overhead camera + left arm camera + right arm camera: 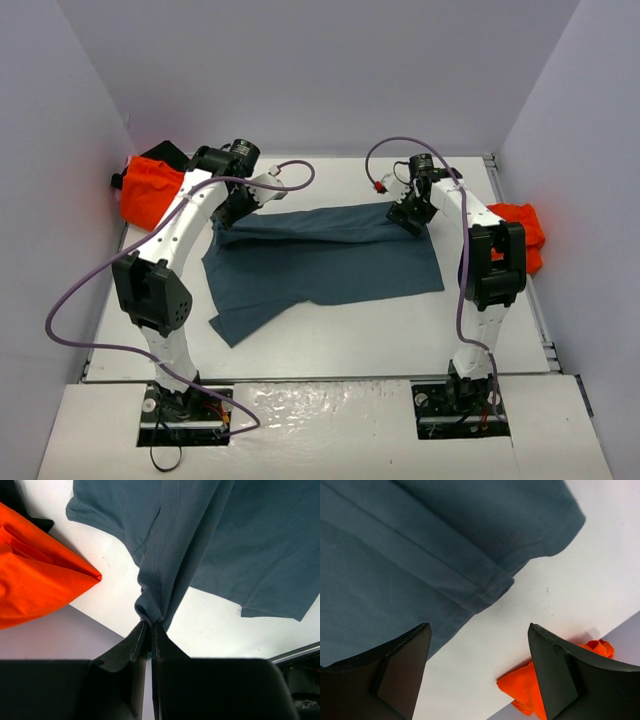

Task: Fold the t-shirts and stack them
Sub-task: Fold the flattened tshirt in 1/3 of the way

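We are early on: the blue shirt [330, 265] lies half-folded mid-table, our left gripper [151, 625] pinching its far-left edge, the right gripper [479, 625] wide open above its far-right corner, and the orange shirts [150, 190] lie crumpled at the far-left corner and right edge, nothing stacked.

spread t-shirt [330, 265]: table [400, 330] centre | second t-shirt [150, 195]: far-left corner | third t-shirt [530, 225]: right edge

White table [330, 340], pale lilac walls [300, 70], metal edge rail [297, 651]
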You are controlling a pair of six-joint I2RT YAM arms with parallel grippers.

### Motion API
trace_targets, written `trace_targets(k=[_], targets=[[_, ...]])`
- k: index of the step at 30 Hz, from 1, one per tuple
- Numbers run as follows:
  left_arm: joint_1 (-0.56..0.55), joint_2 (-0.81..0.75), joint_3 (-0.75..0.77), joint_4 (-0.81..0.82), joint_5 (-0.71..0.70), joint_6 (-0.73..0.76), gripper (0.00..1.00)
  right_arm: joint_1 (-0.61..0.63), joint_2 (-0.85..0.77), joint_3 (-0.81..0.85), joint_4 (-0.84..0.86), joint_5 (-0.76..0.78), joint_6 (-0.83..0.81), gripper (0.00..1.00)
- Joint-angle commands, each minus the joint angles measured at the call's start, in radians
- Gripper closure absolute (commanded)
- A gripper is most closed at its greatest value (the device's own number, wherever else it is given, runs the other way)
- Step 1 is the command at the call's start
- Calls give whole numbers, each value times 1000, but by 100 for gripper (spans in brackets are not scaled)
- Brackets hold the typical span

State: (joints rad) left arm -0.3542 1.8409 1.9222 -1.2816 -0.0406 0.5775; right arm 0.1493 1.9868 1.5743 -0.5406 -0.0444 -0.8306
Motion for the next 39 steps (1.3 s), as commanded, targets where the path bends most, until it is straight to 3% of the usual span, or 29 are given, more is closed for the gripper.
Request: trace_targets(k=[1, 8, 10, 16, 20, 21, 22, 29, 39], targets=[[15, -132, -14, -20, 51, 35, 93, -9, -122, -13, -69, -41, -27, 26], [35, -198, -23, -32, 151, 32, 67, -25, -148, 29, -116, -121, -22, 28], [38, -211, -23, -29, 158, 32, 66, -25, -150, 37, -125, -130, -22, 30], [67, -202, -22, 42, 125, 34, 65, -28, -126, 90, -126, -123, -13, 65], [74, -112, 54, 73, 126, 29, 81, -30, -1, 236, -125, -116, 38, 99], [75, -80, 84, 74, 125, 25, 94, -30, 35, 278, -124, -102, 58, 100], [76, -48, 104, 77, 127, 20, 99, -30, 71, 318, -123, -91, 70, 100], [95, 132, 237, 108, 163, 0, 100, -6, 288, 552, -128, -58, 170, 100], [112, 261, 249, 145, 196, -8, 100, 21, 280, 440, -130, -16, 147, 99]])
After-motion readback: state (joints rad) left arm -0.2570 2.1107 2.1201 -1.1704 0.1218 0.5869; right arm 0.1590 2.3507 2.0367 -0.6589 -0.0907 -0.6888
